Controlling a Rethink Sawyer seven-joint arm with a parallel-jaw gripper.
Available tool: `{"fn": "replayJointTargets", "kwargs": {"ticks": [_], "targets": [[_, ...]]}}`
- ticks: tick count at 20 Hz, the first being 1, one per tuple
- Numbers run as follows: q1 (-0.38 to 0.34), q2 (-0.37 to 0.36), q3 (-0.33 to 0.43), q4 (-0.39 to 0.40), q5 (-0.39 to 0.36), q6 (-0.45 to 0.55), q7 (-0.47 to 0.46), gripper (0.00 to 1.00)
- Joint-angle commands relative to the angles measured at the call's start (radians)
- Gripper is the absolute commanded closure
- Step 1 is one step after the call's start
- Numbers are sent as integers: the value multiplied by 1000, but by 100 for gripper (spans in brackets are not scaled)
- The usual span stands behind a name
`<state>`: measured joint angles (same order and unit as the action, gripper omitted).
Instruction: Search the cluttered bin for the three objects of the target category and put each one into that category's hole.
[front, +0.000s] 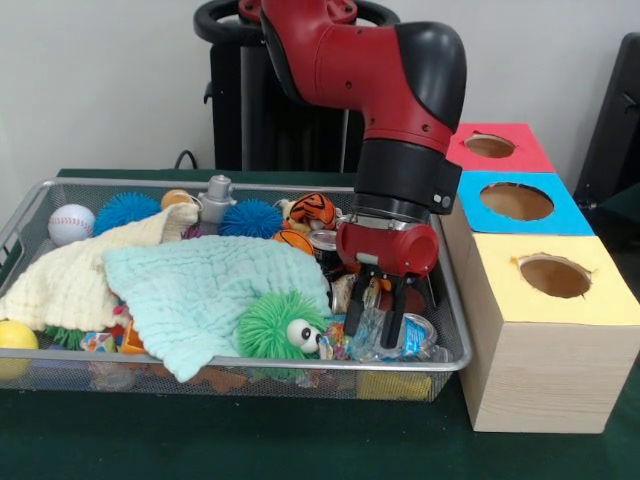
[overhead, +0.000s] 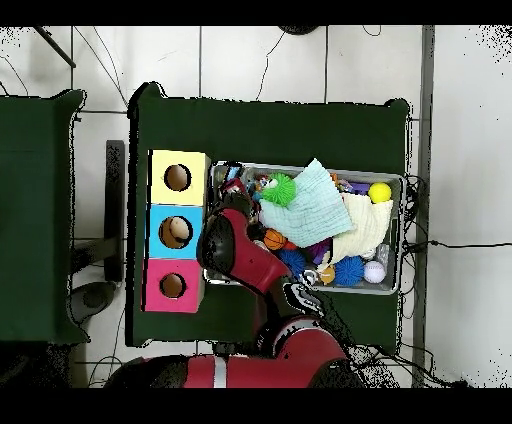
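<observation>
The silver wire-mesh bin (front: 200, 362) is full of toys and cloths; it also shows in the overhead view (overhead: 401, 235). My gripper (front: 376, 322) is down in the bin's right end, open. Its black fingers (front: 354, 305) stand either side of a crushed clear plastic bottle with a blue label (front: 415, 338), which lies against the front right corner. A silver-topped can (front: 322, 243) stands just behind the gripper. In the overhead view my arm (overhead: 235, 250) hides the gripper. Another can lies beside the gripper.
A mint cloth (front: 200, 290) and a cream cloth (front: 80, 275) cover the bin's middle and left. Around them lie a green spiky toy (front: 275, 325), blue spiky balls (front: 250, 217), a baseball (front: 70, 222) and a tiger toy (front: 312, 210). Right of the bin are yellow (front: 553, 275), blue (front: 516, 200) and red (front: 489, 145) holes.
</observation>
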<state>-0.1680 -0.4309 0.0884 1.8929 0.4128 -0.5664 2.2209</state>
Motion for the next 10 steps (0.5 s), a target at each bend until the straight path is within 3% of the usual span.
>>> {"fn": "replayJointTargets", "kwargs": {"ticks": [1, 10], "targets": [[-12, 113, 254, -41, -27, 16, 391, 0], [-66, 140, 323, -39, -75, 29, 433, 0]]}}
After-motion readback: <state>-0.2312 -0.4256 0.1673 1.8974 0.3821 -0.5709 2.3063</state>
